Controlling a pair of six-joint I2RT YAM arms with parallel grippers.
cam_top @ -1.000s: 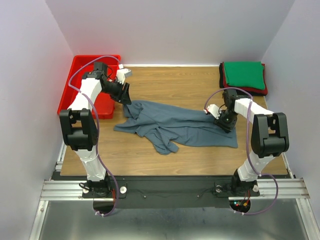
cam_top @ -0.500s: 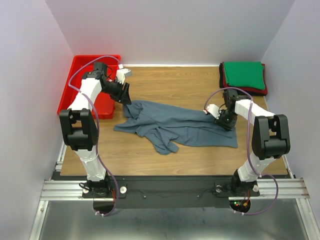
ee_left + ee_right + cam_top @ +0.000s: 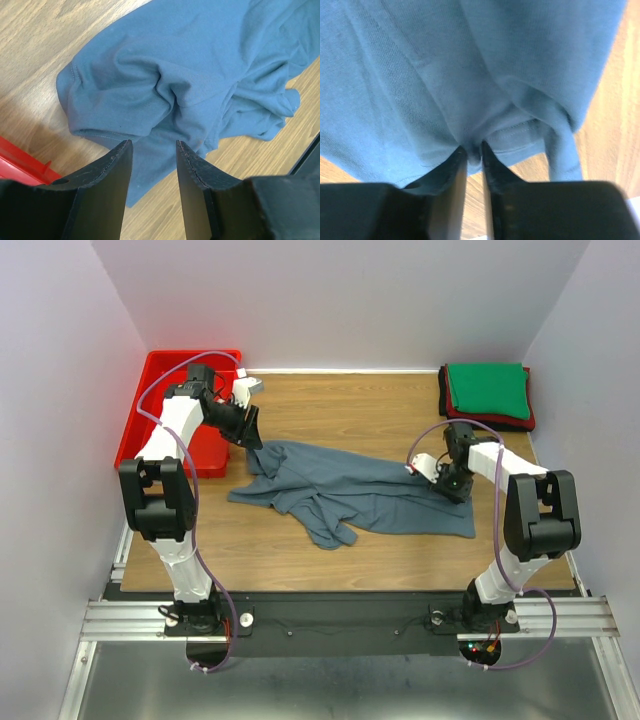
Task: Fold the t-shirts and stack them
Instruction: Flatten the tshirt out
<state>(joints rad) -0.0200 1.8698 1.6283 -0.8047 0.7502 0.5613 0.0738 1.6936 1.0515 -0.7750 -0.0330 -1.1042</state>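
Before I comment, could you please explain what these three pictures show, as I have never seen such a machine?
These are two robot arms bolted at the near edge of a wooden table: the left arm and the right arm. The wide picture comes from a fixed camera above and behind them; each close-up comes from a camera on one wrist. A crumpled blue-grey t-shirt lies mid-table, a red tray stands far left, and folded shirts, green on top, are stacked far right. The left fingers stand open over the shirt's edge, holding nothing; the right fingers pinch a fold of it.
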